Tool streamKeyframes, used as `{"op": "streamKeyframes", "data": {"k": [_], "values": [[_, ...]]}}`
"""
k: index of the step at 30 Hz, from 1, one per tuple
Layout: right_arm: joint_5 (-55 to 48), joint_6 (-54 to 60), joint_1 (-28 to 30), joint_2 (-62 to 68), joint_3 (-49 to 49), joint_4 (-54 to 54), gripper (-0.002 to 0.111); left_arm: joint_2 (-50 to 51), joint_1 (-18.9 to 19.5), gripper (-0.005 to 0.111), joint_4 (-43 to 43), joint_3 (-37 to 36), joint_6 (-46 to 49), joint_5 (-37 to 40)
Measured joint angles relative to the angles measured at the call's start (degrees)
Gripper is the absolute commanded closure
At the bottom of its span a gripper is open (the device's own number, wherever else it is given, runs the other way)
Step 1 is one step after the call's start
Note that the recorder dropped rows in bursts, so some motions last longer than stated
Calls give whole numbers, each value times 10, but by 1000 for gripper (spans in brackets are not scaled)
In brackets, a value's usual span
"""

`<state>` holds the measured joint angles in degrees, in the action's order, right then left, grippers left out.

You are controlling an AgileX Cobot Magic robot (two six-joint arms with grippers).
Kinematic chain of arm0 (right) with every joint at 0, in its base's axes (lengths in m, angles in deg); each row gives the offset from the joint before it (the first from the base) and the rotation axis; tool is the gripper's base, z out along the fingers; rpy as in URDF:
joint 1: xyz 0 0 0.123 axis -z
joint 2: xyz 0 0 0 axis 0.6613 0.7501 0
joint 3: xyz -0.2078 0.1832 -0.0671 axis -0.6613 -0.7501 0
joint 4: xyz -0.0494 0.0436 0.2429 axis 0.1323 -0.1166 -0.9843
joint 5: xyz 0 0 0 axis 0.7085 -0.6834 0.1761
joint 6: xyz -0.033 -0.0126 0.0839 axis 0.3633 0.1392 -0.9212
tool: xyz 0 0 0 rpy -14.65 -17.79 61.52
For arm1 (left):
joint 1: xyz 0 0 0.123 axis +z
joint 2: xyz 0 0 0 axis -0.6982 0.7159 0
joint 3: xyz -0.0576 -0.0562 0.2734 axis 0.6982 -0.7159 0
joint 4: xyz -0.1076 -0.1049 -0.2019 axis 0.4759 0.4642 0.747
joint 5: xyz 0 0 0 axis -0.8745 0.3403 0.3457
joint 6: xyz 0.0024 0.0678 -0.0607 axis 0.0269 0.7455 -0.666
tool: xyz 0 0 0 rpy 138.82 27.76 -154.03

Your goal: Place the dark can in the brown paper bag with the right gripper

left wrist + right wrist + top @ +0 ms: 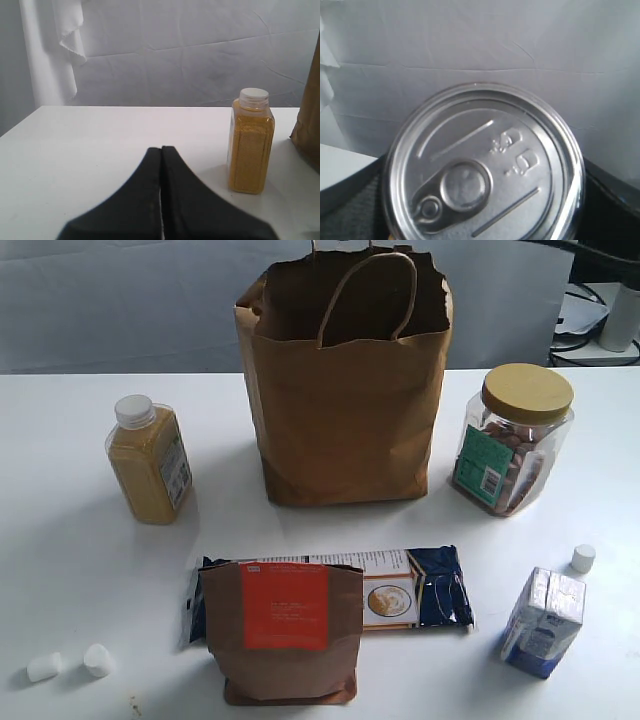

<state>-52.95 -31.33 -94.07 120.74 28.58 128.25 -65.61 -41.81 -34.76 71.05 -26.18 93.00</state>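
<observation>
The dark can [485, 165] fills the right wrist view, its shiny silver ring-pull lid facing the camera. My right gripper [482, 210] is shut on it, with black fingers [615, 200] showing on both sides of the can, which is held up in front of a grey backdrop. The brown paper bag [345, 390] stands upright and open-topped at the back middle of the table; its edge also shows as the bag [311, 115] in the left wrist view. My left gripper [161, 148] is shut and empty, low over the table. Neither gripper nor the can appears in the exterior view.
A yellow bottle [150, 460] stands left of the bag, and a clear jar with a tan lid [512, 440] right of it. In front are a brown pouch with an orange label [280, 630], a blue packet [440, 590], a small carton [543, 622], a white cap [583, 558] and white lumps [70, 663].
</observation>
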Motion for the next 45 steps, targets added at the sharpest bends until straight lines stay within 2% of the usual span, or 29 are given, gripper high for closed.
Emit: {"op": "streamKeyframes", "data": {"k": [3, 8, 21, 25, 30, 33, 36, 41, 43, 45], "values": [[17, -1, 22, 23, 0, 0, 108, 0, 0, 107, 0, 0, 0, 0], [17, -1, 26, 61, 0, -8, 108, 0, 0, 107, 0, 0, 0, 0], [-69, 14, 26, 110, -2, -107, 107, 0, 0, 107, 0, 0, 0, 0], [-78, 20, 26, 120, -2, -118, 88, 0, 0, 107, 0, 0, 0, 0], [-84, 31, 26, 127, -2, -123, 41, 0, 0, 107, 0, 0, 0, 0], [-86, 32, 26, 127, -2, -123, 27, 0, 0, 107, 0, 0, 0, 0], [-86, 33, 26, 127, -2, -122, 26, 0, 0, 107, 0, 0, 0, 0], [-89, 35, 26, 119, -2, -121, 33, 0, 0, 107, 0, 0, 0, 0], [-89, 35, 26, 110, -2, -124, 42, 0, 0, 107, 0, 0, 0, 0], [-89, 35, 26, 95, -2, -129, 56, 0, 0, 107, 0, 0, 0, 0]]}}
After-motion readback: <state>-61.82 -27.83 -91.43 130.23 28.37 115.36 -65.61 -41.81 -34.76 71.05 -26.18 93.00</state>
